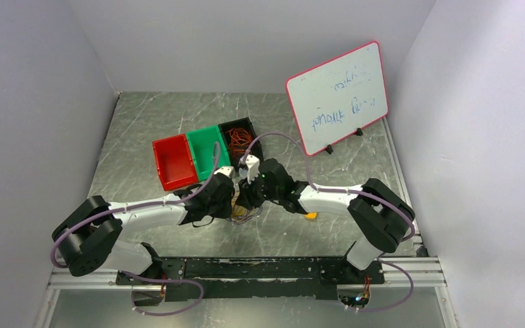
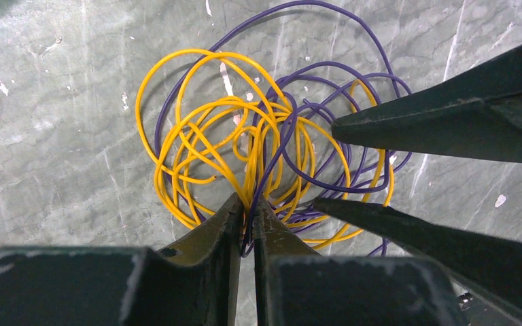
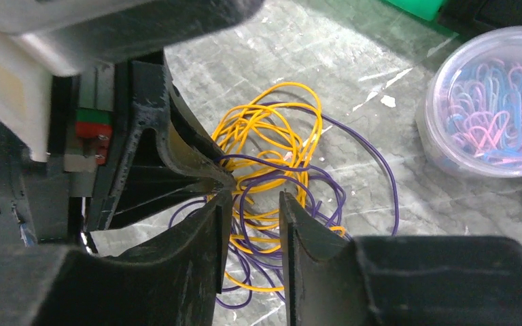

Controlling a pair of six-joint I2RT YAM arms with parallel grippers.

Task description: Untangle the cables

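Note:
A tangle of yellow cable and purple cable lies on the grey table. My left gripper is shut on yellow and purple strands at the near edge of the tangle. My right gripper stands open, its jaws either side of several purple and yellow loops without pinching them. Its two fingers reach in from the right in the left wrist view. In the top view both grippers meet over the cables at the table's middle.
Red, green and black bins stand behind the grippers; the black one holds orange cables. A whiteboard leans at the back right. A clear tub of paperclips sits near the tangle.

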